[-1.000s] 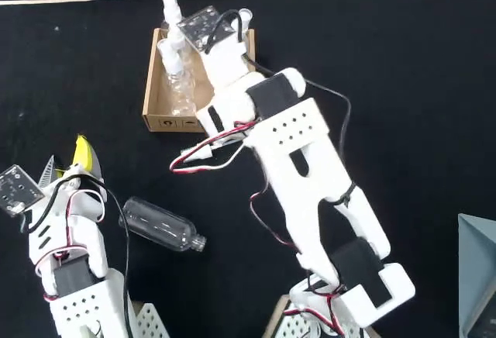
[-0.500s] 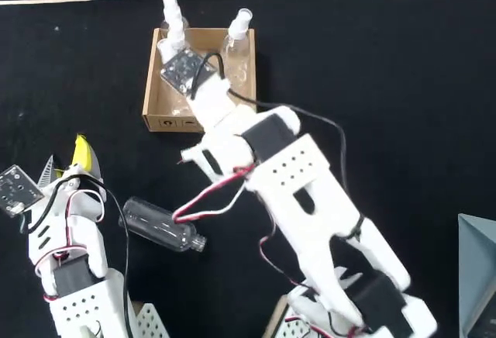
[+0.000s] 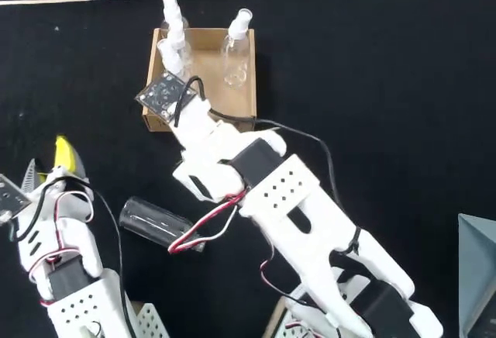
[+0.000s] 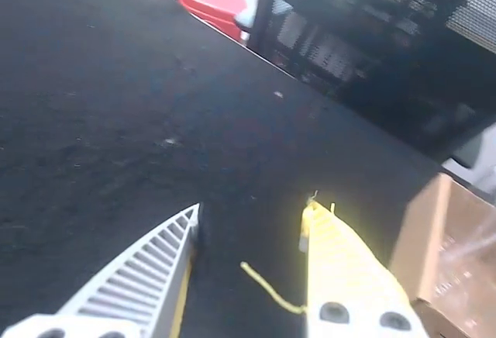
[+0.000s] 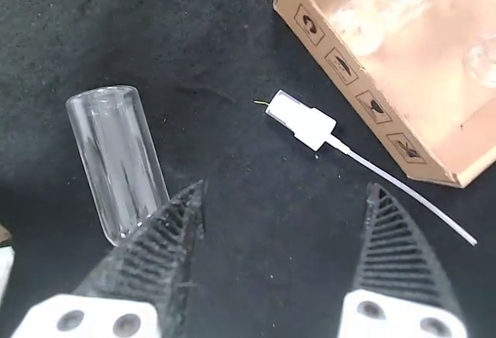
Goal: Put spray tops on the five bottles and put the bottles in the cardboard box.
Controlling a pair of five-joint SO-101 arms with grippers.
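my right end effector (image 5: 287, 191) hangs low over the black desk (image 5: 194, 28) with its fingers spread wide and nothing between them. just ahead of the gap lies a loose white spray top (image 5: 302, 119) on its side, its thin dip tube trailing out past one fingertip. beside the other finger a clear plastic bottle (image 5: 116, 160) lies flat on the desk, closed base pointing away from me, neck end hidden behind that finger. the cardboard box (image 5: 364, 98) sits beyond the spray top, its near wall close to the top but not touching it. from the high view i count four bottles standing inside the box (image 3: 203, 63), each wearing a white sprayer; one (image 3: 236, 55) stands apart from the other three. my left end effector (image 4: 252, 210) is also spread, grey and yellow fingers apart with bare desk between them, and a corner of the box shows far ahead on the yellow finger's side.
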